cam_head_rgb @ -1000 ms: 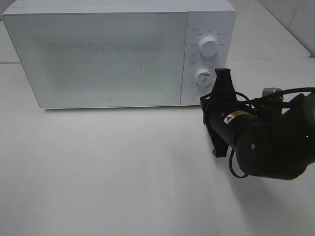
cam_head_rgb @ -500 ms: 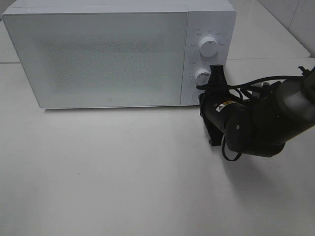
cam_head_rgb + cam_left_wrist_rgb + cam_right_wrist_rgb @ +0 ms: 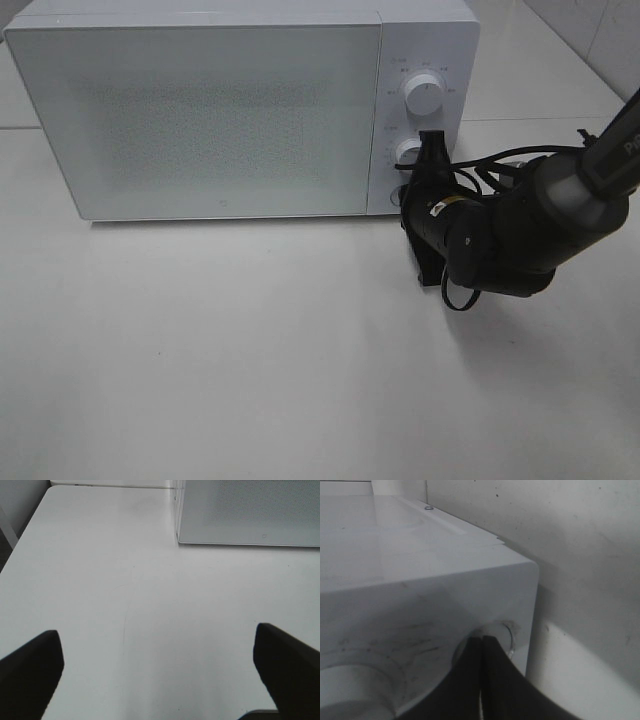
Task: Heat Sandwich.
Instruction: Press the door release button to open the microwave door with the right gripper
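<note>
White box microwave sits at far edge of white bench, frosted door shut. Sandwich not visible in any view, can't tell where it is. R gripper is clenched, holding nothing, tips at round button low on the ctrl panel. L gripper is released wide over the bench.

Glossy black arm, black right hand, looped cables.
</note>
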Robot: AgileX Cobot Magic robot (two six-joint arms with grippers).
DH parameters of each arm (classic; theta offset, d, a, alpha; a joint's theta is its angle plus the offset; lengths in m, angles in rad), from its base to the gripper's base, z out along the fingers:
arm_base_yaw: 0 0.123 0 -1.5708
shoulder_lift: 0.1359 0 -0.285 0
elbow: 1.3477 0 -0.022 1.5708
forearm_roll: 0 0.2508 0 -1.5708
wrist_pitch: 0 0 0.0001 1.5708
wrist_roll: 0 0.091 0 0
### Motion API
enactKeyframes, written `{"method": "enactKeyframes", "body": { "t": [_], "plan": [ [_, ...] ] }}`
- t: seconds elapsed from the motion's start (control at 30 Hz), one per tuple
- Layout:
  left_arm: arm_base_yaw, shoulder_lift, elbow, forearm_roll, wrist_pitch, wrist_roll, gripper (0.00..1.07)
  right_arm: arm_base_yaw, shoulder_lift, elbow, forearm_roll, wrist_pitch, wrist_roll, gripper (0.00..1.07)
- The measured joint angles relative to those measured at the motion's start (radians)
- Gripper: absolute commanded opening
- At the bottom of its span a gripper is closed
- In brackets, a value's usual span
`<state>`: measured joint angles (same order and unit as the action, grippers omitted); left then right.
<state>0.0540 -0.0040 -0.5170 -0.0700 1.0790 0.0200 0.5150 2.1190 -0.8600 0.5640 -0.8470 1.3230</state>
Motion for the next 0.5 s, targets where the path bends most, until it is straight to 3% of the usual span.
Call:
{"method": "enactKeyframes", "body": {
  "t": [0.5],
  "plan": [
    [0.0,0.0,0.0,0.0,0.0,0.0,0.98,-0.002,0.024,-0.021,0.007,-0.036,-0.009,0.01]
  ]
}}
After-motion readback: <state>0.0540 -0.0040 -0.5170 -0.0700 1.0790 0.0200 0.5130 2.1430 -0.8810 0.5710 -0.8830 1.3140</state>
